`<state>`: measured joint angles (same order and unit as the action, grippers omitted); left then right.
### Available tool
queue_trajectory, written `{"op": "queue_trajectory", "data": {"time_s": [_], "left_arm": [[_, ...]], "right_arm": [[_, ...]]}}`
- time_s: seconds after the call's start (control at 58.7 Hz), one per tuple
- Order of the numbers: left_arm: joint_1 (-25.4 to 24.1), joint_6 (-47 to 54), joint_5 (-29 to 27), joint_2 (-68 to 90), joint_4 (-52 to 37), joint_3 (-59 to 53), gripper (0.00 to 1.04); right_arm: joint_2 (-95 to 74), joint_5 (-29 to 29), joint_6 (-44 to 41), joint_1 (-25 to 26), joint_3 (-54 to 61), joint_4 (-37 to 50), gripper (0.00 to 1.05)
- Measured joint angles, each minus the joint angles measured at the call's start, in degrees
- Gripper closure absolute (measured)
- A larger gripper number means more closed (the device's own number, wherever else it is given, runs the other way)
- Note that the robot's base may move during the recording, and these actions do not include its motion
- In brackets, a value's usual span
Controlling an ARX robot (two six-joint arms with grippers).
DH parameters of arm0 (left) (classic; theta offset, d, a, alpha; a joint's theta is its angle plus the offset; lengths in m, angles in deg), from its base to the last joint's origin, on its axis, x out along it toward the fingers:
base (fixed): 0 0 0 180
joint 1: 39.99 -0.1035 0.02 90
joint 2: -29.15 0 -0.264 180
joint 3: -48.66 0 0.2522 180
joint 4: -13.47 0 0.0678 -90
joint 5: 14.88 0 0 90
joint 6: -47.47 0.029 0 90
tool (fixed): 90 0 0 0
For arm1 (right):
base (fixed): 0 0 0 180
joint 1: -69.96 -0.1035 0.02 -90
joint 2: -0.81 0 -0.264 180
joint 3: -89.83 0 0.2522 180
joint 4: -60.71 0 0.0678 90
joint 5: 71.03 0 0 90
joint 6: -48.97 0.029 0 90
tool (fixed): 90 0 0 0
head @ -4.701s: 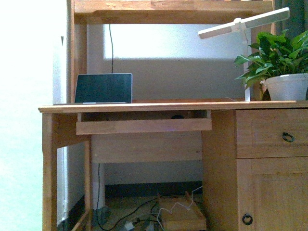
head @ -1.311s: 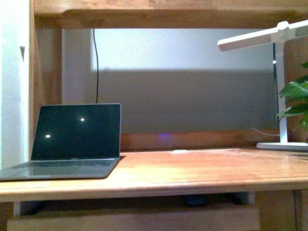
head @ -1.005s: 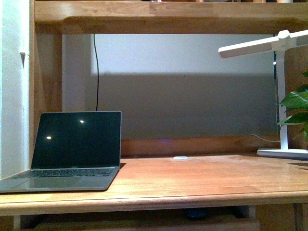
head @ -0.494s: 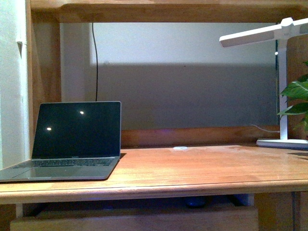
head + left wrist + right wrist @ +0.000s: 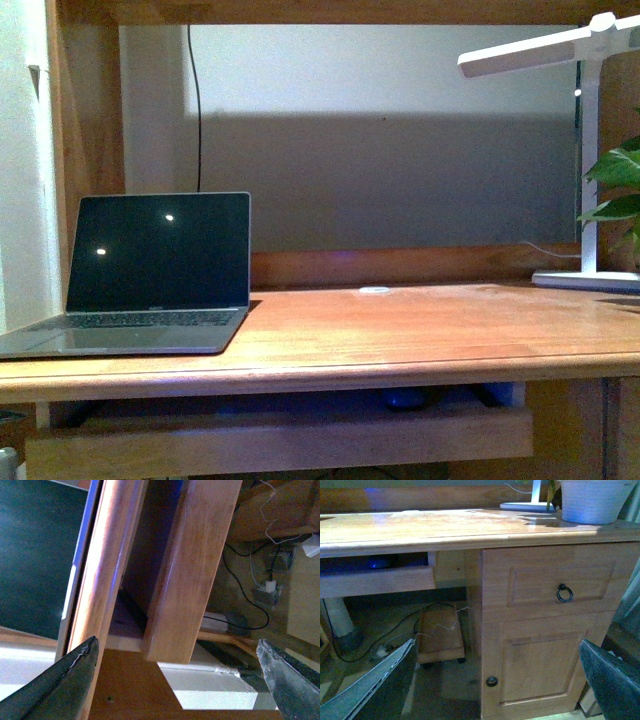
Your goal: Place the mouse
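The mouse (image 5: 405, 399) is a small dark domed shape in the shadow of the pull-out tray (image 5: 280, 440) under the desktop. In the right wrist view it is a dark blur (image 5: 376, 563) behind the tray's front board. My left gripper (image 5: 177, 685) is open, with nothing between its fingers (image 5: 65, 680), beside the tray's front board (image 5: 195, 565) and the desk's edge. Open and empty too, my right gripper (image 5: 495, 685) hangs low before the cupboard door (image 5: 545, 665), well away from the mouse. Only a bit of my left arm shows in the front view, at the lower left edge.
An open laptop (image 5: 150, 270) sits at the desktop's (image 5: 420, 340) left. A small white disc (image 5: 375, 290) lies at the back. A white lamp (image 5: 585, 150) and a potted plant (image 5: 592, 500) stand at the right. Cables and a wooden trolley (image 5: 440, 635) are on the floor.
The front view has closed in on the desk since the earliest frame. Over the last second the desktop has risen in the picture and more of the tray shows.
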<state>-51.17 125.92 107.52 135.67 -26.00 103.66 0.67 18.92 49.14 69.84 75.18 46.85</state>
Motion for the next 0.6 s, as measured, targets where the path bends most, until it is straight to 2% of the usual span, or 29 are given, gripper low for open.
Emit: {"op": "queue_trajectory", "data": {"time_s": [0.204, 0.596], "left_arm": [[3.4, 1.6, -0.2, 8.0, 1.0, 8.7, 0.08], [4.6, 2.8, 0.2, 17.8, 6.3, 20.4, 0.08]], "right_arm": [[0.0, 0.0, 0.0, 0.0, 0.0, 0.0, 0.07], [0.0, 0.0, 0.0, 0.0, 0.0, 0.0, 0.07]]}}
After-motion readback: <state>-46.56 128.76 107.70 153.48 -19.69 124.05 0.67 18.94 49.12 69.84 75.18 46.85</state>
